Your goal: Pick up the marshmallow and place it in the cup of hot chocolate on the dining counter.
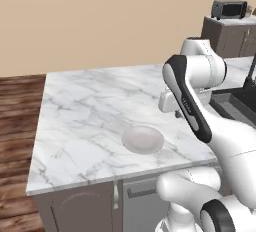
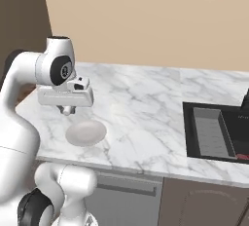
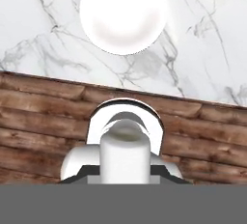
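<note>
The gripper (image 2: pixel 67 109) hangs above the dining counter (image 1: pixel 90 111), left of centre in the right base view, just above the round pale plate (image 2: pixel 86 133). In the hand view the plate (image 3: pixel 124 13) sits at the top centre, on the marble. The jaws are closed, and I cannot see anything held between them. The marshmallow and the cup of hot chocolate I cannot find on the visible part of the marble, so their place stays unknown to me. I judge that the task is at the start: the picking is not yet done. The next move calls for finding the marshmallow first, then opening the jaws and coming down over it.
</note>
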Tool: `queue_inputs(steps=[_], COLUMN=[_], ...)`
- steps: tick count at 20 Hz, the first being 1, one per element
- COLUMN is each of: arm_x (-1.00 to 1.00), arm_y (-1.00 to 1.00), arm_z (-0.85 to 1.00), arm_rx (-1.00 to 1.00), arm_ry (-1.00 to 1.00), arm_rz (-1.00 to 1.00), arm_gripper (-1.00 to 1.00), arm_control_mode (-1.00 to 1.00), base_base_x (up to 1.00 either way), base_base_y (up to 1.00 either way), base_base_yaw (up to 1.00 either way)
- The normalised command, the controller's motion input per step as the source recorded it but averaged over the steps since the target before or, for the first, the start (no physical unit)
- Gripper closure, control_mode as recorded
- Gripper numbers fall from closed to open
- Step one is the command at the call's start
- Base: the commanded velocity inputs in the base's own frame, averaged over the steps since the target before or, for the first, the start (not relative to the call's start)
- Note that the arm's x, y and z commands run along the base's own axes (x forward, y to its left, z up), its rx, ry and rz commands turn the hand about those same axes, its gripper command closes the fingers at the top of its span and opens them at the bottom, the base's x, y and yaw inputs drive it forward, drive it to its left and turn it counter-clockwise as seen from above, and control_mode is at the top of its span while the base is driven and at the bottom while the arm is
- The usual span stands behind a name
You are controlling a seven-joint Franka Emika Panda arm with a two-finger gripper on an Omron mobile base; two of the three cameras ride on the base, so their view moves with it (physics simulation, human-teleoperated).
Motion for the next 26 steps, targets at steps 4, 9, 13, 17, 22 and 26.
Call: queue_inputs(steps=[4, 9, 13, 17, 22, 26], arm_x=[0.0, 0.0, 0.0, 0.0, 0.0, 0.0], arm_y=[0.0, 0.0, 0.0, 0.0, 0.0, 0.0], arm_z=[0.0, 0.0, 0.0, 0.0, 0.0, 0.0], arm_rx=[0.0, 0.0, 0.0, 0.0, 0.0, 0.0], arm_ry=[0.0, 0.0, 0.0, 0.0, 0.0, 0.0], arm_rz=[0.0, 0.0, 0.0, 0.0, 0.0, 0.0], arm_gripper=[1.0, 1.0, 1.0, 1.0, 1.0, 1.0], arm_control_mode=[1.0, 1.0, 1.0, 1.0, 1.0, 1.0], base_base_x=[-0.86, -0.44, 0.0, 0.0, 0.0, 0.12], base_base_y=[0.59, 0.96, 1.0, 1.0, 1.0, 1.0], base_base_yaw=[-0.2, -0.15, -0.09, -0.07, -0.11, -0.28])
